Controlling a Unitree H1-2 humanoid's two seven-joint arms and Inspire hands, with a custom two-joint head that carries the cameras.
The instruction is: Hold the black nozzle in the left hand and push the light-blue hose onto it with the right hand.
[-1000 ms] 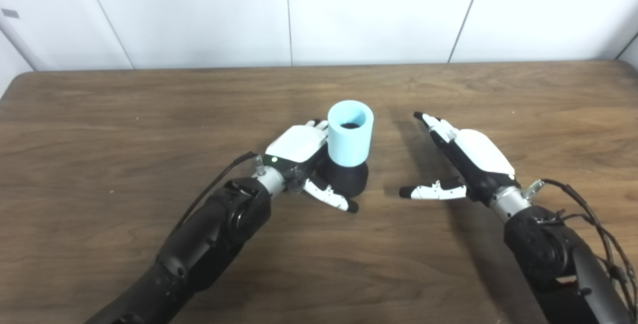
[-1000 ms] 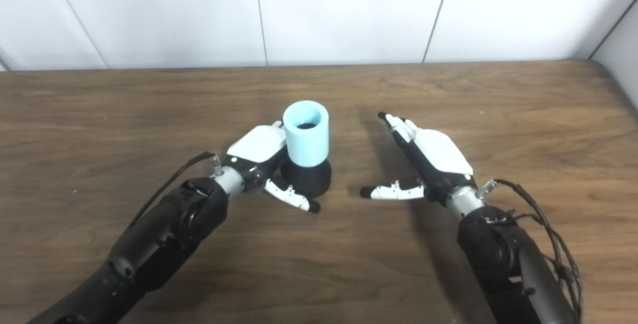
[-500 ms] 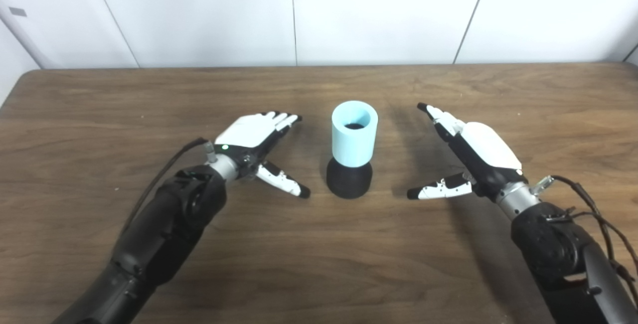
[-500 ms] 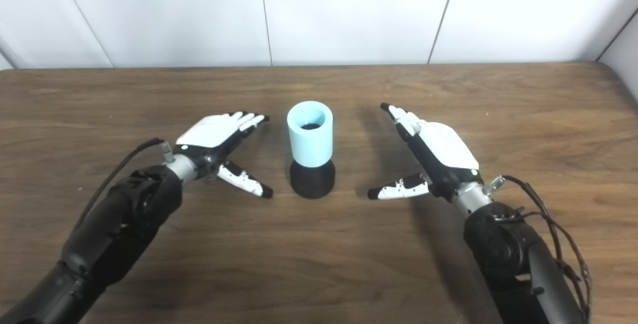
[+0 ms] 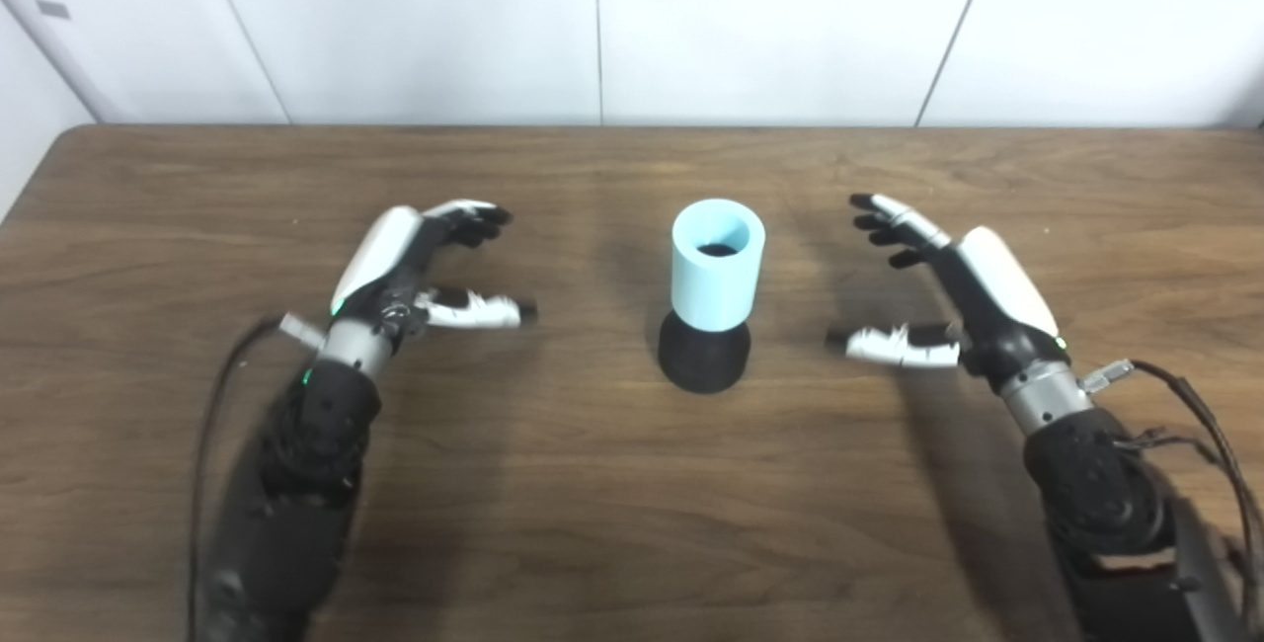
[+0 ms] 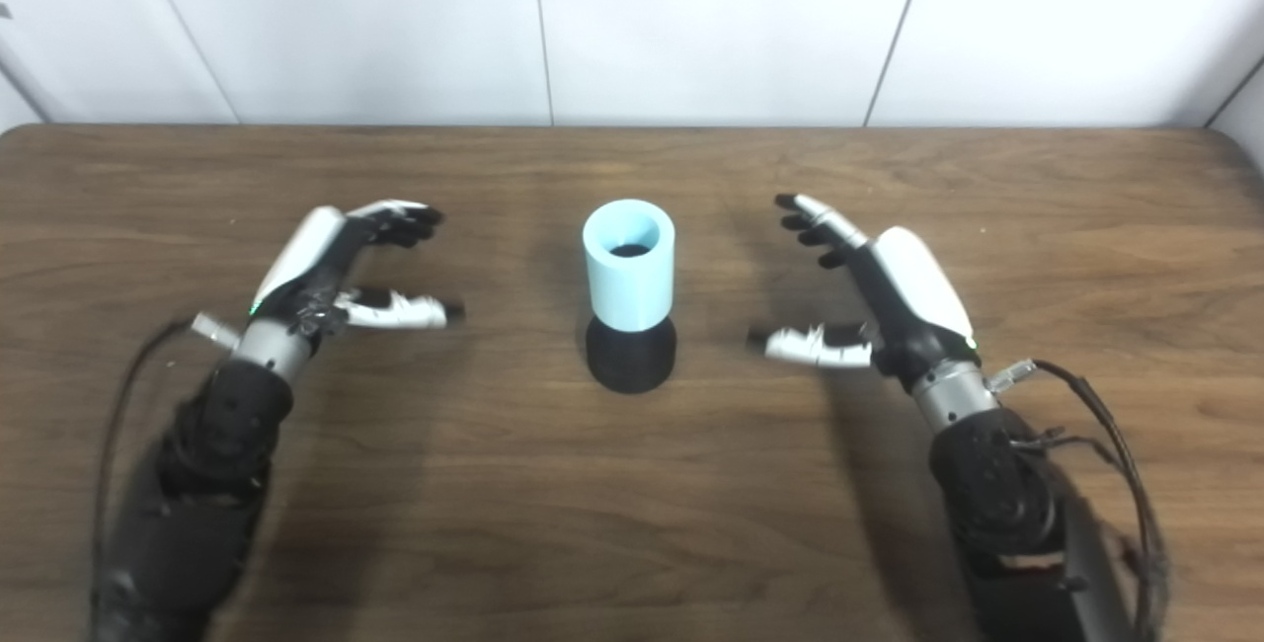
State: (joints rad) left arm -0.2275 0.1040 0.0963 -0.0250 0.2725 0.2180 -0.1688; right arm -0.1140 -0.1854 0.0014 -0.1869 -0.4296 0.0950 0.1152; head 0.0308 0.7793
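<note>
A: Since a second ago, your left hand (image 5: 410, 262) had let go of the black nozzle (image 5: 702, 358) and pulled away to the left. It had been wrapped round the nozzle's base then; now it hung well apart from it, fingers spread and thumb pointing toward the middle, holding nothing.

B: And your right hand (image 5: 950, 291)?

A: It had stayed on its own side and turned a little, so the palm faced the middle. Its fingers were apart and lightly curled, its thumb stuck out toward the nozzle, and it held nothing either. You had it near the nozzle but clear of it.

B: Where did that leave the light-blue hose (image 5: 718, 265)?

A: Standing upright on top of the nozzle, open end up, with a dark spot showing down inside it. The nozzle's wide black base sat on the wooden surface (image 5: 632, 523), roughly midway between your two hands. The hose covered the top of the nozzle, so how far it was seated could not be told.

B: Anything touching the pair?

A: No. Both hands were off it, one on each side, palms turned inward toward it. The whole picture had also shifted a little, so the head cameras had moved.
</note>
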